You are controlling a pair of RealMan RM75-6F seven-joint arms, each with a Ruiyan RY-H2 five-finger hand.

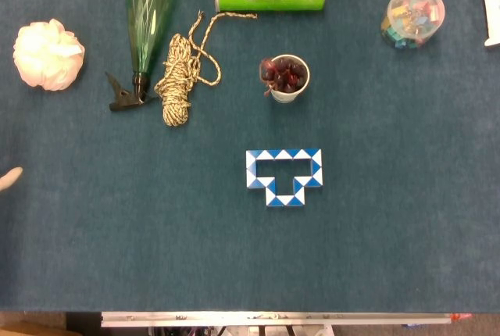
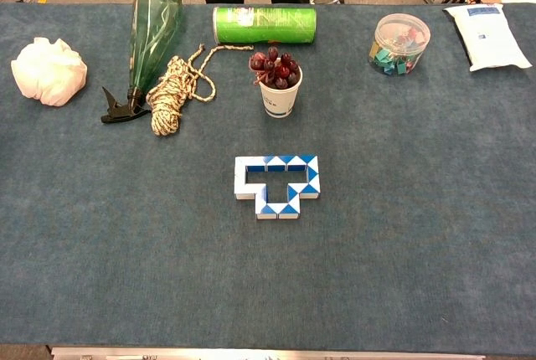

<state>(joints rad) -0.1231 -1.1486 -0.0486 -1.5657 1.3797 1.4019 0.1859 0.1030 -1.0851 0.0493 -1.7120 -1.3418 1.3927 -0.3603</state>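
Left robot hand (image 1: pixel 9 178) barely seen at left worktop edge; grip state cannot be told.
Only a pale tip is shown, nothing touched. White pouf (image 1: pixel 48 54) is nearest, near the far-left corner; spray bottle (image 1: pixel 144 16) and rope coil (image 1: pixel 178 78) are laid beside it. Right robot hand is not seen.

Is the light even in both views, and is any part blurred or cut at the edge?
Head view: even light, short soft shadows, sharp puzzle; the left hand is cut by the edge. Chest view: even too; faint sheen on the green bottle.
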